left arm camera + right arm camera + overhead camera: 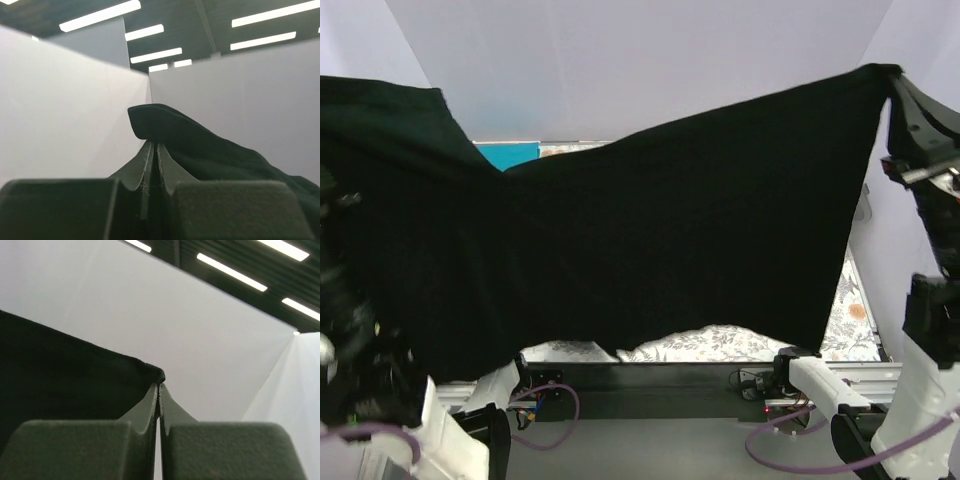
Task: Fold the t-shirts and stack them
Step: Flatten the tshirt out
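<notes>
Black soft-cloth t-shirt (660, 250) hangs spread across the middle of the top view, sagging at centre, its hem over the floral-patterned table cloth (720, 345). Your left gripper (154, 150) is pinched tight on a bunched edge. Your right gripper (159, 387), at upper right, is clamped on just a corner tip. Risk: that right hold looks thin, so if you tension the span hard the corner could slip and the shirt would drop crooked.
</notes>
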You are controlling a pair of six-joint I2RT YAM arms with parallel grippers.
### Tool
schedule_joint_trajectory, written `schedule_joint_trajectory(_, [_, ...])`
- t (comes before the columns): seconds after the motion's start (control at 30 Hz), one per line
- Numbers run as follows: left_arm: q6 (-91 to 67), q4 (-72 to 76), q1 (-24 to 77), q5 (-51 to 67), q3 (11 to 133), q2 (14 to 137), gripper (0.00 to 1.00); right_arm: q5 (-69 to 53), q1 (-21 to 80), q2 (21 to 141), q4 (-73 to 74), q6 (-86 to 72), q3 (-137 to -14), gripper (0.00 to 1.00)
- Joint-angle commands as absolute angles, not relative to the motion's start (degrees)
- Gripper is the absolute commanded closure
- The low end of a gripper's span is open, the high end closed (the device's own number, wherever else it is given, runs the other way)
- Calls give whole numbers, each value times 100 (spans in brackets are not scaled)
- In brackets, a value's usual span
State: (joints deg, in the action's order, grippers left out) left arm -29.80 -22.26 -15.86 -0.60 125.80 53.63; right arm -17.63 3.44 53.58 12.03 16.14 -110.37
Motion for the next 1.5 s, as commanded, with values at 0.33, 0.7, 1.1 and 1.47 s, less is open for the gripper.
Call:
schedule_joint_trajectory(0.33, [-3085, -2180, -1617, 931, 8000, 5730, 100, -2769, 430, 6626, 168, 2012, -7877, 99])
schedule_joint_trajectory(0.7, [-3041, -705, -1248, 923, 6793, 8143, 100, -2470, 844, 9286, -756, 2504, -7619, 99])
schedule_joint_trajectory(1.1, [-2953, -888, -1073, 466, 9491, 11240, 100, -2083, 861, 11161, -712, 2716, -9079, 99])
schedule_joint_trajectory(1.47, [-2936, -949, -985, 492, 9326, 10856, 100, -2109, 852, 11347, -537, 2786, -9298, 99])
